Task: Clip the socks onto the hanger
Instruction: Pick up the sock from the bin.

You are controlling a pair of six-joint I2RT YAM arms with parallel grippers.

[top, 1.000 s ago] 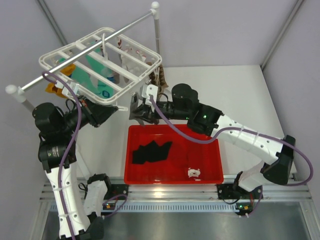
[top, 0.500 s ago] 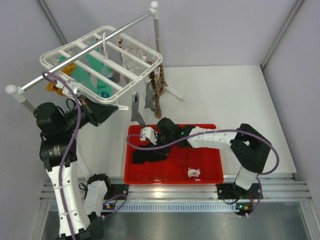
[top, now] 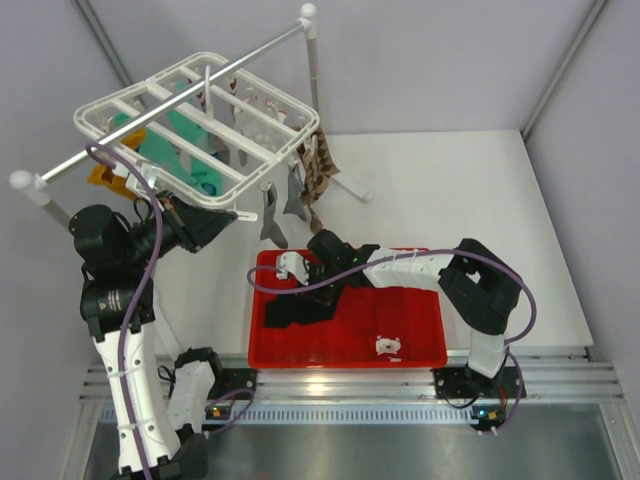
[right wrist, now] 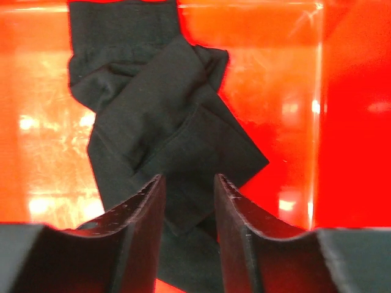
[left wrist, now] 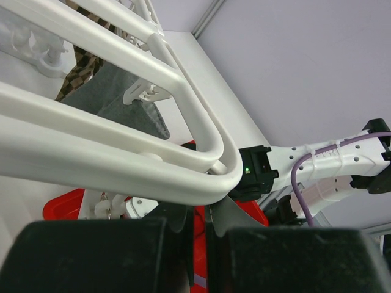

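The white slatted hanger point(top: 200, 125) hangs from the metal rail at the back left. My left gripper point(top: 232, 215) is shut on its near corner; in the left wrist view the hanger's rim point(left wrist: 122, 165) sits right over my nearly closed left gripper point(left wrist: 201, 207). The crumpled black sock point(top: 290, 308) lies in the left part of the red bin point(top: 345, 365). My right gripper point(top: 305, 292) is down on it. In the right wrist view the right gripper point(right wrist: 188, 178) is open, with the black sock point(right wrist: 159, 104) between its fingers. No dark red socks show.
Grey socks point(top: 272, 215), a brown patterned sock point(top: 315, 165) and teal socks point(top: 180, 150) hang from the hanger's clips. The rail point(top: 120, 137) spans two white-capped poles point(top: 308, 12). A small white item point(top: 387, 346) lies in the bin.
My right arm has swung from beside the hanger down into the red bin and now sits over the black sock. The hanger has swayed a little. The left arm has held still.
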